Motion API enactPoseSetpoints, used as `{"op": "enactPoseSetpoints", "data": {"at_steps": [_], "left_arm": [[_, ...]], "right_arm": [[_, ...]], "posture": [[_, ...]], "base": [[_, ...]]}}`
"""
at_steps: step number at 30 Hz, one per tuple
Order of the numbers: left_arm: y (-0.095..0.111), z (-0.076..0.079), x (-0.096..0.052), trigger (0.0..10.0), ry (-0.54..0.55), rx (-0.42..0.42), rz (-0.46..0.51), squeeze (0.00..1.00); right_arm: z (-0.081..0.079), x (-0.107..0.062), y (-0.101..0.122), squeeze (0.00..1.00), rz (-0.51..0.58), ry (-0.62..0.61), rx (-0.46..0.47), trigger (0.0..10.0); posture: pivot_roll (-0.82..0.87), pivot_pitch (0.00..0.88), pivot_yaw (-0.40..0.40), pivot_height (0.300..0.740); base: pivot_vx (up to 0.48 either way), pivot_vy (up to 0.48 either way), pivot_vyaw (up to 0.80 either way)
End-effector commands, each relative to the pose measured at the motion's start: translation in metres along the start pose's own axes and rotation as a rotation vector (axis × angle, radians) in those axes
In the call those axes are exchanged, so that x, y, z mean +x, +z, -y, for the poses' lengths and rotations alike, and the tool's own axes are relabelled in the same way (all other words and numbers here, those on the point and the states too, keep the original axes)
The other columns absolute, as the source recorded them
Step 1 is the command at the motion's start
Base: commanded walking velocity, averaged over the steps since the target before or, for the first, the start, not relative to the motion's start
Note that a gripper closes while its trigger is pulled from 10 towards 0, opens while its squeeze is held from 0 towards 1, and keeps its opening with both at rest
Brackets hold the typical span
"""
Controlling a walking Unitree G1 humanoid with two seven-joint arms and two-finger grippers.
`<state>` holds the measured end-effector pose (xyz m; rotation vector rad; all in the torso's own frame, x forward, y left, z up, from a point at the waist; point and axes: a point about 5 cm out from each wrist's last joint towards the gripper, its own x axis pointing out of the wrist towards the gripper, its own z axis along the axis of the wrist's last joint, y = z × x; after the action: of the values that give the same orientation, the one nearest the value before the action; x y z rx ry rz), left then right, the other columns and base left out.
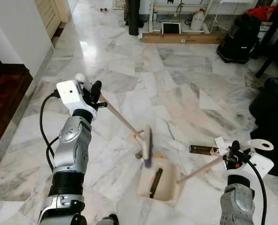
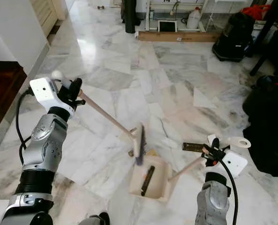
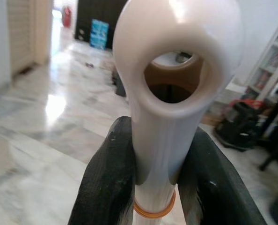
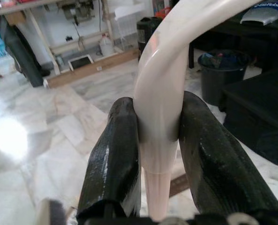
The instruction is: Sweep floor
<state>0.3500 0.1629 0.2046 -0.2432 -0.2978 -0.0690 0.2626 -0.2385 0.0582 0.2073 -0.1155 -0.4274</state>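
My left gripper (image 1: pixel 95 96) is shut on the pale handle of a broom (image 1: pixel 122 119), whose brush head (image 1: pixel 146 145) stands at the rim of a cream dustpan (image 1: pixel 160 185). A dark piece of litter (image 1: pixel 155 182) lies inside the pan. My right gripper (image 1: pixel 232 157) is shut on the dustpan's long handle (image 1: pixel 201 169), low at the right. In the left wrist view the black fingers (image 3: pixel 106 180) clamp the broom handle's looped end (image 3: pixel 174 75); in the right wrist view the fingers (image 4: pixel 115 159) clamp the curved dustpan handle (image 4: pixel 160 108).
A dark flat scrap (image 1: pixel 203 149) lies on the marble floor right of the pan. Black bins and bags (image 1: pixel 270 112) stand along the right. A shelf, a jug and a cardboard strip (image 1: pixel 181 37) line the far wall; a white wall (image 1: pixel 17 33) rises at left.
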Motion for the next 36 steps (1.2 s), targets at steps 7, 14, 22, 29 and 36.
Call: {"op": "enactPoseSetpoints", "data": {"at_steps": [7, 14, 22, 29, 36], "left_arm": [[0.003, 0.001, 0.007, 10.0, -0.013, 0.049, 0.034, 0.0], [-0.004, 0.013, 0.008, 10.0, -0.082, 0.045, 0.008, 0.0], [-0.008, 0.016, 0.009, 10.0, -0.09, -0.047, -0.03, 0.0], [-0.007, 0.009, 0.011, 10.0, -0.088, -0.056, -0.048, 0.0], [0.012, 0.008, 0.014, 10.0, -0.053, -0.028, 0.064, 0.0]], "right_arm": [[0.001, 0.011, 0.02, 0.0, 0.071, -0.061, 0.138, 10.0], [0.003, 0.011, 0.023, 0.0, 0.075, -0.094, 0.23, 10.0], [-0.002, 0.012, 0.022, 0.0, 0.065, -0.082, 0.239, 10.0], [-0.002, 0.014, 0.022, 0.0, 0.061, -0.084, 0.243, 10.0], [-0.002, 0.015, 0.024, 0.0, 0.065, -0.079, 0.244, 10.0]], "posture": [[0.05, 0.012, 0.007, 0.74], [0.05, 0.003, 0.008, 0.74], [0.06, 0.029, 0.007, 0.74], [0.07, 0.045, 0.004, 0.74], [0.07, 0.049, -0.001, 0.74]], "base": [[0.0, 0.0, 0.0], [0.0, 0.0, 0.0], [0.0, 0.0, 0.0], [0.0, 0.0, 0.0], [0.0, 0.0, 0.0]]}}
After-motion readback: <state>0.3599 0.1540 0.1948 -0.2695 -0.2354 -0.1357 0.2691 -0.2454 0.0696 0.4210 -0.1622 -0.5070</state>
